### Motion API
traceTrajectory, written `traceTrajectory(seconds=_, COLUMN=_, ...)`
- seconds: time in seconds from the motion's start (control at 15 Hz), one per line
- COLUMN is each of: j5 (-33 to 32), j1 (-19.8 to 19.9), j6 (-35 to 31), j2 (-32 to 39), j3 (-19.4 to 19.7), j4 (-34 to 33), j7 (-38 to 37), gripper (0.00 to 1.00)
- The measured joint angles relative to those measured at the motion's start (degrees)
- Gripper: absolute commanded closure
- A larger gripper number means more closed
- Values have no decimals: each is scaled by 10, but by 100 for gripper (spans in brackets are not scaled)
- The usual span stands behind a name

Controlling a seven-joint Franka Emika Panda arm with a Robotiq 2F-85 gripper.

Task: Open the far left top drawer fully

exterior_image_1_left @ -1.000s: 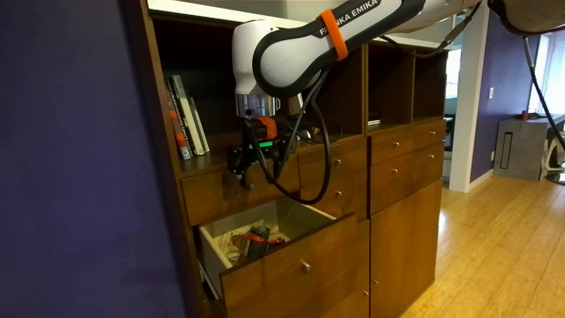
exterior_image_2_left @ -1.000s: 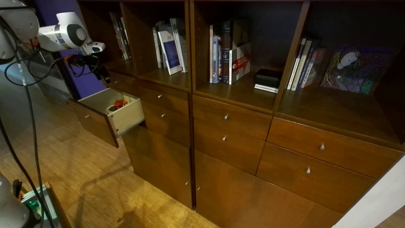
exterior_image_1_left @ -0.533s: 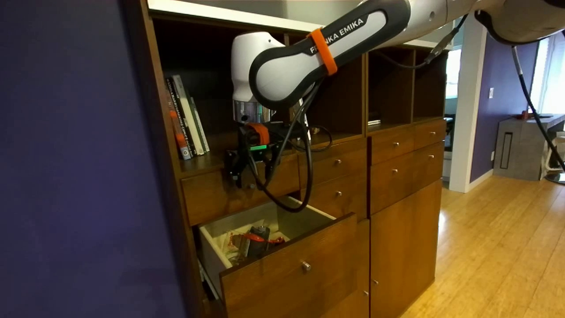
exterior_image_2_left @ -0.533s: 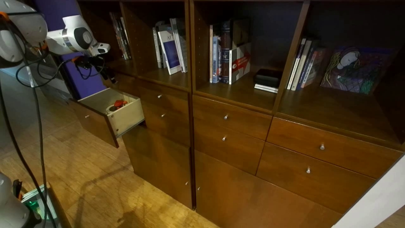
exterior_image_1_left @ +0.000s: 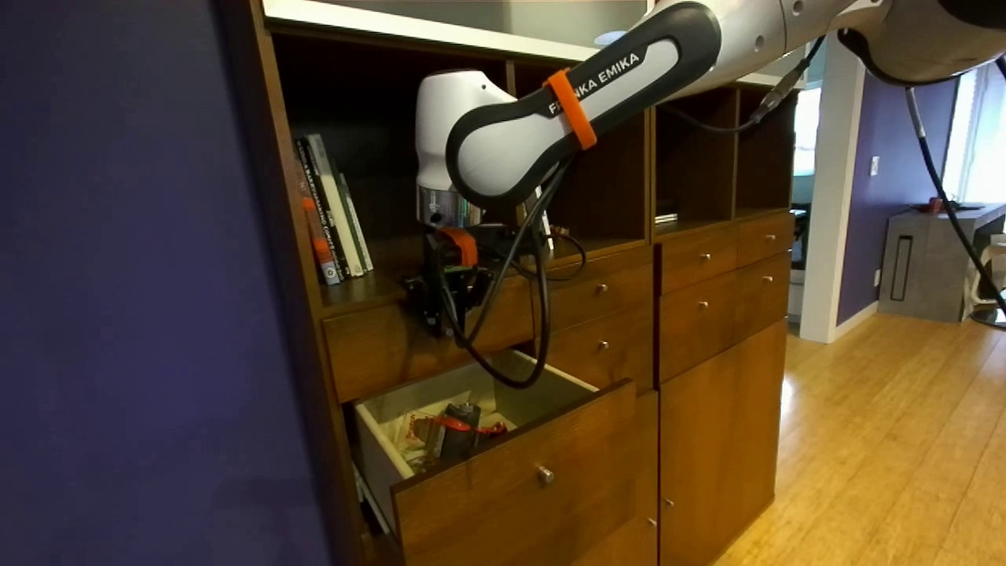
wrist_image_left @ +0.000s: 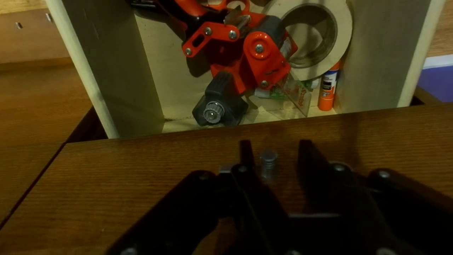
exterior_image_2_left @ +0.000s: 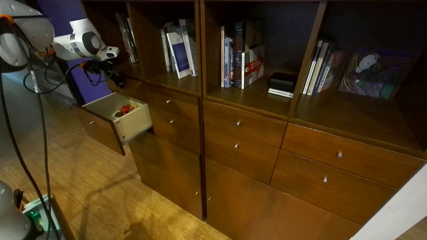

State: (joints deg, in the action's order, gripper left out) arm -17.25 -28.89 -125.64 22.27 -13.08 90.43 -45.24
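The far left top drawer (exterior_image_1_left: 361, 350) is flush with the cabinet, a plain reddish-brown front below the book shelf. Its small metal knob (wrist_image_left: 268, 164) shows in the wrist view. My gripper (wrist_image_left: 275, 143) is in front of that drawer, fingers pointing down along the front, one on each side of the knob. The jaws are part-way together, with a gap left on both sides of the knob, narrower at the left finger. In both exterior views the gripper (exterior_image_1_left: 448, 330) covers the knob's surroundings, and the arm's cables hang in front.
Directly below, a deeper drawer (exterior_image_1_left: 511, 487) stands pulled out, holding a red tape dispenser (wrist_image_left: 262, 60), a tape roll (wrist_image_left: 341, 42) and a glue stick (wrist_image_left: 327, 90). A purple wall (exterior_image_1_left: 157, 275) borders the cabinet's left side. Narrower drawers (exterior_image_1_left: 593, 291) lie to the right.
The arm has lowered a little and moved closer to the cabinet. My gripper's fingers have come nearer to each other around the knob. Both drawers stay where they were.
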Motion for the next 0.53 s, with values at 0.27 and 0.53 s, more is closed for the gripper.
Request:
traceTrajectory(seconds=0.27, j5=-15, j1=-9, j6=-7, j2=2, j3=11, j4=1, j7=-1, gripper=60)
traceTrajectory(seconds=0.53, j5=-22, j1=-13, j6=-8, j2=2, j3=14, j4=2, j7=-1, gripper=95)
